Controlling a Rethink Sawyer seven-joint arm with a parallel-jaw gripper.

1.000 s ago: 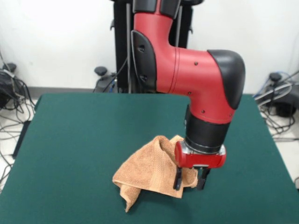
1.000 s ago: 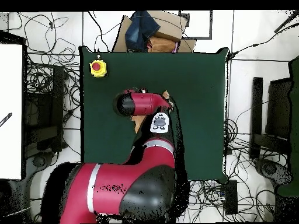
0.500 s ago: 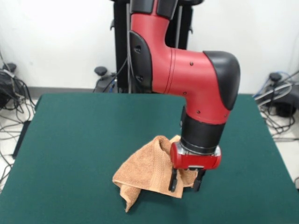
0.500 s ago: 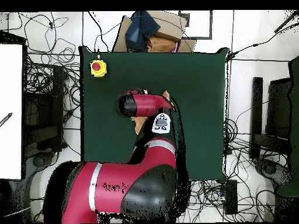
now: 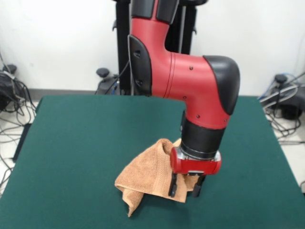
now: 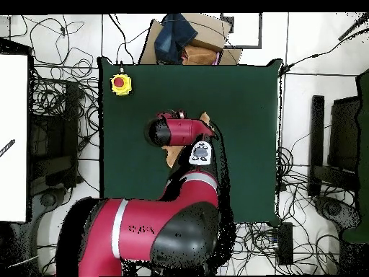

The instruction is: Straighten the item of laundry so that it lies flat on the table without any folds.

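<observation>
The item of laundry [image 5: 152, 174], an orange-tan terry towel, lies crumpled in a heap with several folds near the front middle of the green table [image 5: 86, 133]. My gripper [image 5: 186, 187] points down at the heap's right edge. It is open, its two black fingers [image 5: 172, 186] standing either side of a towel corner, low over the cloth. From overhead the arm covers the gripper and most of the towel. Only small tan patches of the towel [image 6: 171, 155] peek out from under the arm on the table [image 6: 245, 94].
A red button on a yellow box [image 6: 120, 84] sits at one table corner. A cardboard box with dark cloth [image 6: 187, 43] lies just beyond the table's edge. Cables crowd the floor around the table.
The arm has shifted a little to the left in the front view, bringing the open fingers further over the towel's right edge. The towel has kept its shape.
</observation>
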